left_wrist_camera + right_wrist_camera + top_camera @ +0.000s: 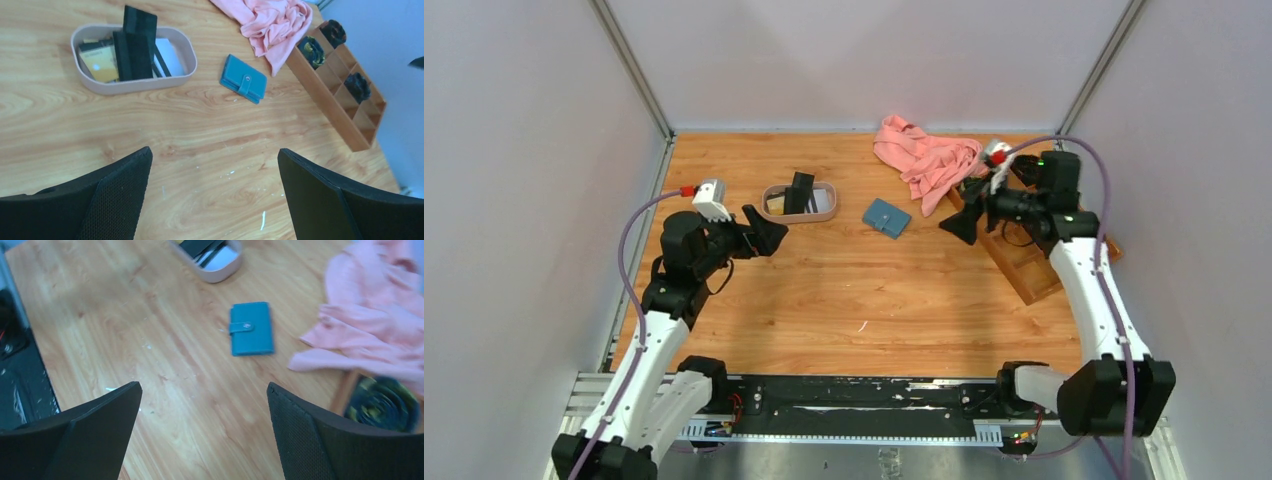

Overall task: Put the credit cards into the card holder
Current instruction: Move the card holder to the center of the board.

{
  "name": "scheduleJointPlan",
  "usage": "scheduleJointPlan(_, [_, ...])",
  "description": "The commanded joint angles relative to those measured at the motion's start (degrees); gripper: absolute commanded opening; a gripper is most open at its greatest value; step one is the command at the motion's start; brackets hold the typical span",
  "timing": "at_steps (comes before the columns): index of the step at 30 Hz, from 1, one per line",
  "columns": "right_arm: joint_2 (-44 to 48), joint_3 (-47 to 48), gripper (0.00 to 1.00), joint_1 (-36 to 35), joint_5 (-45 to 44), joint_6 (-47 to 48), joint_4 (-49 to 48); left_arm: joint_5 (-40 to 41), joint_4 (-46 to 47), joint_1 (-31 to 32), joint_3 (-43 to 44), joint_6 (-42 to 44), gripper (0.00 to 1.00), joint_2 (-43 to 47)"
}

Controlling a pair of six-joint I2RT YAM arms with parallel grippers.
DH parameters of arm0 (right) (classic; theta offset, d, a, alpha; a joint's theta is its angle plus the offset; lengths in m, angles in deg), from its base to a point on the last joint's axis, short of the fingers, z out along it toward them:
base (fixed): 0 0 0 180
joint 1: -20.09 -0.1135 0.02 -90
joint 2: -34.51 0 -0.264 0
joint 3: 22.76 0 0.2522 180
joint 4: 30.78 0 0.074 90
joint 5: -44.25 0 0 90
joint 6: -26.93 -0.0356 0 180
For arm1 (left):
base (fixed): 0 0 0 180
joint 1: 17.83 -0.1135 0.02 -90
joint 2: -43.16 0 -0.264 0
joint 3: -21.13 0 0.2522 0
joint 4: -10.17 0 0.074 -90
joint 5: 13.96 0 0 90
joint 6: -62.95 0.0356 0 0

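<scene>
Top view – holder: a small teal-blue fold-over card holder lies flat on the wooden table, in the far half and about midway between the side edges.
Top view – cards: the thin plastic credit cards sit in an oval pinkish-rimmed tray toward the far-left corner, apart from the holder.
Top view – end effectors: the left end effector hangs near the tray and the right end effector just right of the holder – both released, jaws wide, nothing in them.
Left wrist view – look of the cards: black ones lean upright, a gold-tan one lies at the tray's left end, and a white-grey one lies at its right end.
Left wrist view – handling: the cards are probably light, stiff and slick. The raised top edge of a black card looks the easiest pinch, while the flat ones would need lifting off the tray floor.
Right wrist view – look of the holder: it is closed, with a strap and round snap button across its face.
Right wrist view – handling: it seems soft and light, so it is likely to slide on the wood. It should be pinned with one arm and opened at the strap edge.
</scene>
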Motion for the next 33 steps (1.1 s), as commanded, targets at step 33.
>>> scheduleJointPlan(33, [-65.05, 42.01, 0.75, -23.33, -30.19, 5.77, 18.49, -0.43, -12.00, -4.46, 4.64, 15.45, 1.00, -4.56])
